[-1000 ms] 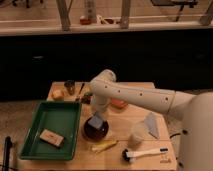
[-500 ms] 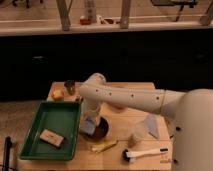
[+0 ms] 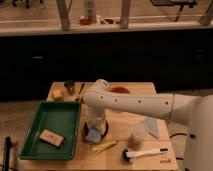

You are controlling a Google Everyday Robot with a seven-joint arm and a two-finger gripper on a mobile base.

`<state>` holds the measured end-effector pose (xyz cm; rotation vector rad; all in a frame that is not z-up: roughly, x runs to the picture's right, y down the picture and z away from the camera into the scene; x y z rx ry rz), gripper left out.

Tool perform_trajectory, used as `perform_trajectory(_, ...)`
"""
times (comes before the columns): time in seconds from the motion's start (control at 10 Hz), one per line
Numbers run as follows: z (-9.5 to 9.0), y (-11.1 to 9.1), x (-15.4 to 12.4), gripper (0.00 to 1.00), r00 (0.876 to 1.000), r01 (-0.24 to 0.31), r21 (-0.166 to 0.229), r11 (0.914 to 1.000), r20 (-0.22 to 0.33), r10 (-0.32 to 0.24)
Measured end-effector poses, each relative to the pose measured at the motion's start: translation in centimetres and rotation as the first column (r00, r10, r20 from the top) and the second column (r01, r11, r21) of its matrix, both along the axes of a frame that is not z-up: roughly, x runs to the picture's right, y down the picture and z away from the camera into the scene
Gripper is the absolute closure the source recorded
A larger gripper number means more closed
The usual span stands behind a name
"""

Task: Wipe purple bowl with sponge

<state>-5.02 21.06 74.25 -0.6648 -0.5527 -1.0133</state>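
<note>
My gripper (image 3: 95, 129) points down at the front middle of the table, at the end of the white arm that reaches in from the right. It is shut on the blue-grey sponge (image 3: 92, 135), which sticks out below it. The purple bowl (image 3: 103, 128) lies right under the gripper. Only a dark sliver of the bowl shows beside the wrist, and the sponge is pressed against it on its front left side.
A green tray (image 3: 37, 120) with a tan block (image 3: 51, 137) lies to the left. An orange bowl (image 3: 120, 90) is at the back. A pale triangular cloth (image 3: 152, 127), a cup (image 3: 136, 135), a brush (image 3: 145, 152) and a yellow item (image 3: 104, 146) are nearby.
The gripper and sponge have moved slightly forward and left over the bowl. The arm's elbow has swung left.
</note>
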Motion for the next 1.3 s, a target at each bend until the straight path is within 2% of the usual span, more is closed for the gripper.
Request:
perform_trajectory(0.1, -0.2, -0.1, 0.5, 1.00, 1.000, -0.011, 0.007, 0.9999, -0.023, 0.011)
perform_trajectory(0.3, 0.3, -1.6, 2.6, 1.00, 0.997, -0.048, 0.041, 0.9980, -0.066, 0.050)
perform_trajectory(0.5, 1.9, -4.0, 4.9, 1.00, 0.991, -0.075, 0.072, 0.9946, -0.102, 0.082)
perform_trajectory(0.7, 3.6, -5.9, 5.2, 1.00, 0.988, -0.089, 0.090, 0.9920, -0.117, 0.099)
perform_trajectory(1.0, 4.4, -6.5, 3.3, 1.00, 0.991, -0.079, 0.092, 0.9926, -0.097, 0.088)
perform_trajectory(1.3, 4.0, -5.9, -1.1, 1.00, 0.999, -0.033, 0.089, 0.9955, -0.013, 0.034)
